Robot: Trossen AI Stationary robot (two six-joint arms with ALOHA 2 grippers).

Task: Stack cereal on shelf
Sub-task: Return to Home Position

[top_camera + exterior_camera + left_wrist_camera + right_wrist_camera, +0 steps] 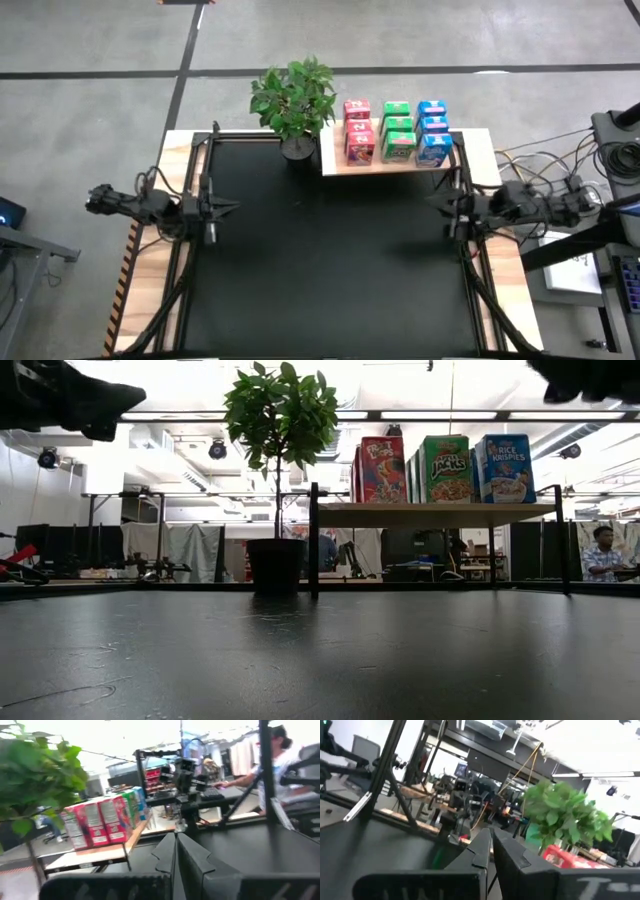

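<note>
The cereal boxes stand upright in three rows on the pale wooden shelf at the table's far edge: pink-red, green and blue. In the low view one pink-red, one green and one blue box face me, bottoms on the shelf. My left gripper hangs shut and empty at the table's left edge, and shows shut in its wrist view. My right gripper hangs shut and empty at the right edge, fingers together in its wrist view.
A potted plant stands at the table's far edge, just left of the shelf. Black frame posts hold the shelf above the tabletop. Cables and equipment lie off the right side. A person sits in the room behind.
</note>
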